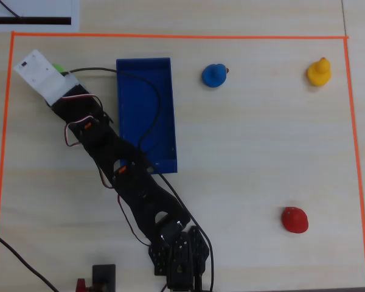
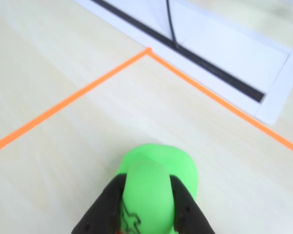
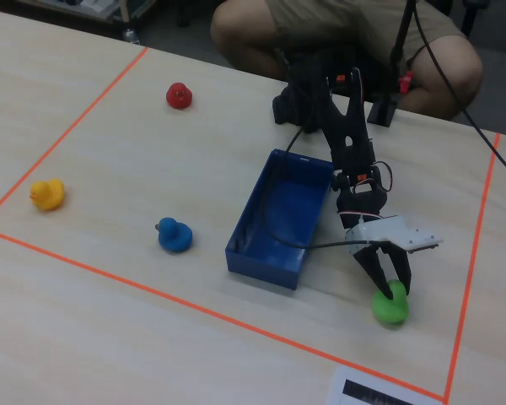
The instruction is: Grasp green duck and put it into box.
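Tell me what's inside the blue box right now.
The box holds no duck; only a black cable crosses over it. The arm hides its near corner in the overhead view.

The overhead view looks straight down on the whole taped table (image 1: 261,140), arm base at its bottom edge. The fixed view looks obliquely from the opposite side, base at the top; both share the box (image 1: 146,112). The wrist view sits close behind the tool (image 2: 146,200), facing the tape corner (image 2: 147,50).
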